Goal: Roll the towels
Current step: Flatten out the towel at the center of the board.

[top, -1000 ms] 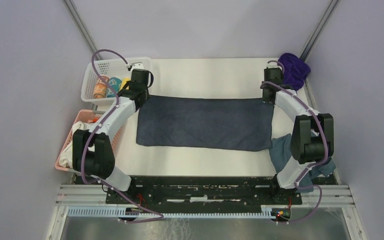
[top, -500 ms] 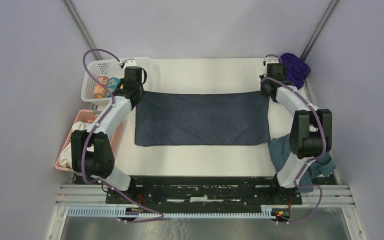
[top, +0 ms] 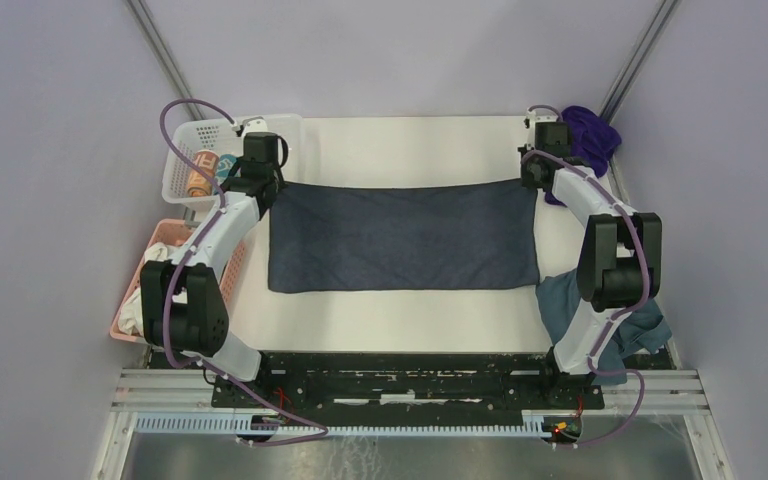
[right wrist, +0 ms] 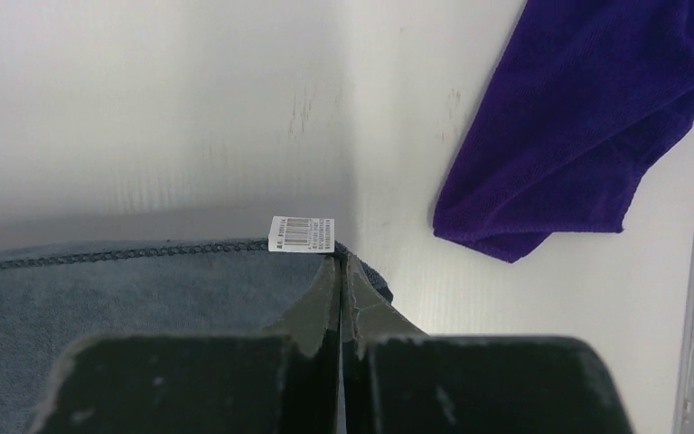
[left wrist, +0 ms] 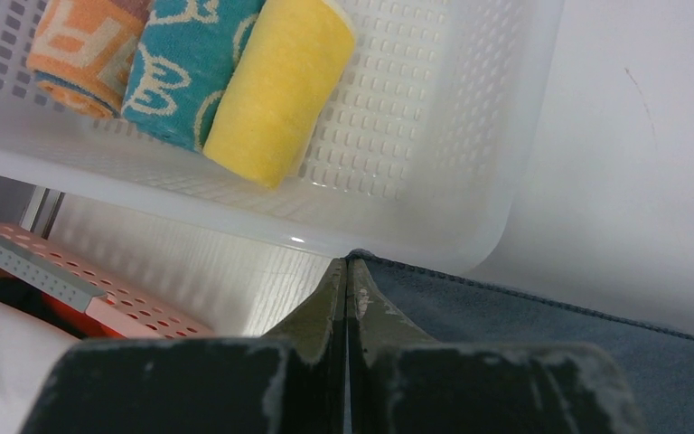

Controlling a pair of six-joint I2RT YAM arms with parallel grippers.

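Slate-grey towel [top: 403, 236] is stretched over the middle of the table [top: 410, 140], far side held up off it, long edge running left-right. Left gripper [top: 268, 186] is clamped shut on its far-left corner. Right gripper [top: 532, 184] is clamped the same way on the far-right corner. The far edge runs between them and dips slightly mid-span.

Purple towel [top: 590, 135] is bunched at the table's far-right corner, just beside the right gripper and apart from the grey one.

White basket [top: 182, 160] sits just left of the left gripper and holds the orange, teal and yellow rolls [left wrist: 190, 72]. Pink basket [top: 156, 250] is nearer, with white cloth [top: 132, 312] in it. Blue-grey cloth [top: 560, 300] is heaped by the right arm's base, at the grey towel's near-right corner.

Wrist views only: a barcode tag [right wrist: 301, 233] on the hem right at the right fingertips. Left fingertips sit just off the white basket's wall.
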